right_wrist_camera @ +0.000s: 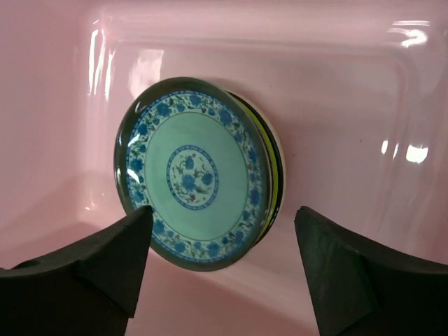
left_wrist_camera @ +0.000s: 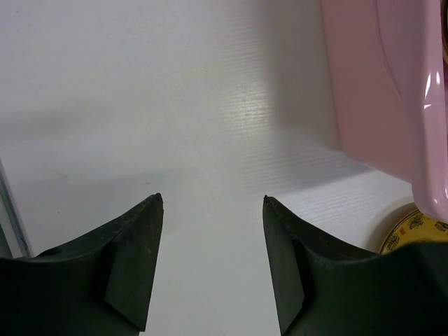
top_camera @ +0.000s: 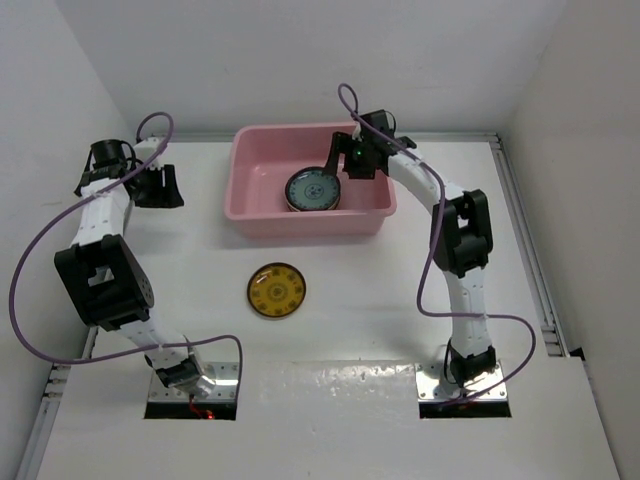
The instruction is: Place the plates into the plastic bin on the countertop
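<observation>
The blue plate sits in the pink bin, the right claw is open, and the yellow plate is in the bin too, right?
Not quite: the yellow plate lies on the countertop outside the pink bin, as the top view shows. The rest holds.

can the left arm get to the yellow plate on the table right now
Probably yes: the yellow plate lies alone on open countertop, nothing between it and the left gripper, which is open and empty.

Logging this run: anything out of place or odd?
One yellow patterned plate lies on the countertop near the pink bin, not in it. The stack inside, blue patterned plate on top, looks tidy. Nothing spilled or broken.
</observation>
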